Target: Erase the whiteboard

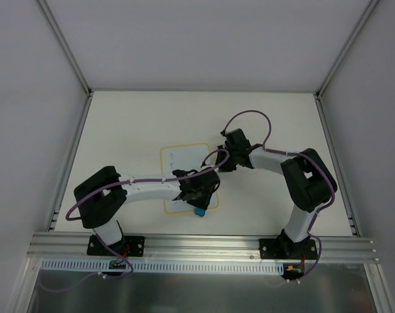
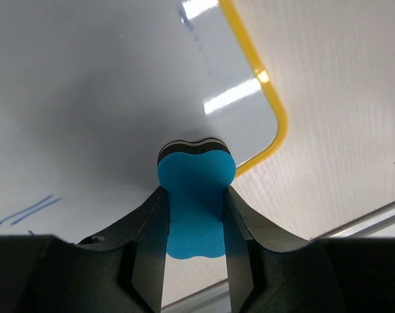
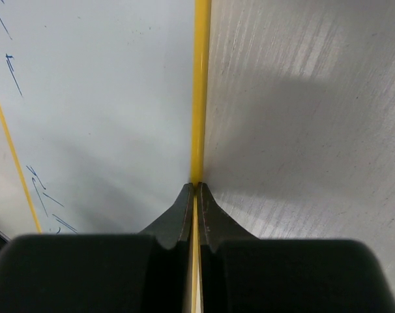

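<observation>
White table (image 1: 119,117), grey walls (image 1: 28,98); left gripper (image 2: 194,192) clamps blue eraser (image 2: 196,175) on whiteboard (image 2: 87,98); right gripper (image 3: 195,188) closed at yellow border (image 3: 201,98).

blue bone-shaped eraser (image 2: 196,202), white table (image 1: 132,124)

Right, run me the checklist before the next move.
1. Left claw clamped on the blue eraser: ok.
2. Eraser's felt end against the whiteboard: ok, appears touching.
3. Right claw shut, tips on the yellow border: ok.
4. Board pinned firmly: cannot tell.
5. Board wiped clean: not ok, blue marks show.
</observation>
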